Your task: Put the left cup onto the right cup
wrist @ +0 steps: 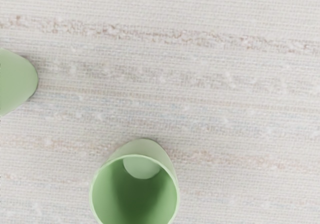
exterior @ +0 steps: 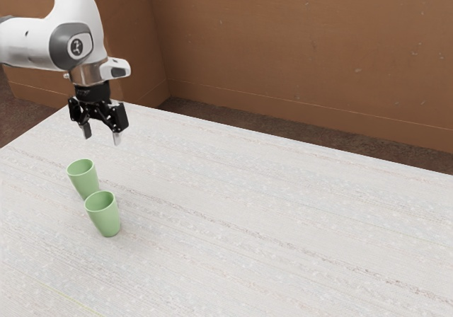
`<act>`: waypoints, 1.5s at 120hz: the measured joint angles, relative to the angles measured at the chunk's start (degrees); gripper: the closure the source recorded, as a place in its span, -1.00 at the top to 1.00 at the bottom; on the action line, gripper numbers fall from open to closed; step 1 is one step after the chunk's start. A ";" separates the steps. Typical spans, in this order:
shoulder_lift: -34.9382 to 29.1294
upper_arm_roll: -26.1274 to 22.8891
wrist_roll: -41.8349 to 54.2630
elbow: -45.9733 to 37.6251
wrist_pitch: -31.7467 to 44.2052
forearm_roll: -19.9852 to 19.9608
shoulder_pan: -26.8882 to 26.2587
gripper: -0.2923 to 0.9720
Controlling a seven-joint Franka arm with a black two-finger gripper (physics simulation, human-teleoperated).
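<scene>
Brown walls, pale wood-grain tabletop, pincer hanging in the air, fingers spread wide and empty, rear green cup upright on the tabletop below and to the left of it, front green cup close beside, nearer the camera

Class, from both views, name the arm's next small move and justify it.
Probably move left toward the farther cup while lowering: the gripper hangs open and empty off to the right of it, and the wrist view shows it cut off at the left edge. The nearer cup stands upright beside it, with nothing on it yet.
</scene>
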 joint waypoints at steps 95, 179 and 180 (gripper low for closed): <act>5.88 2.66 4.52 -1.30 8.25 -0.15 4.48 0.41; 13.78 5.93 7.90 2.38 11.47 -0.54 4.51 0.36; 13.88 5.92 7.94 2.49 11.49 -0.55 4.51 0.36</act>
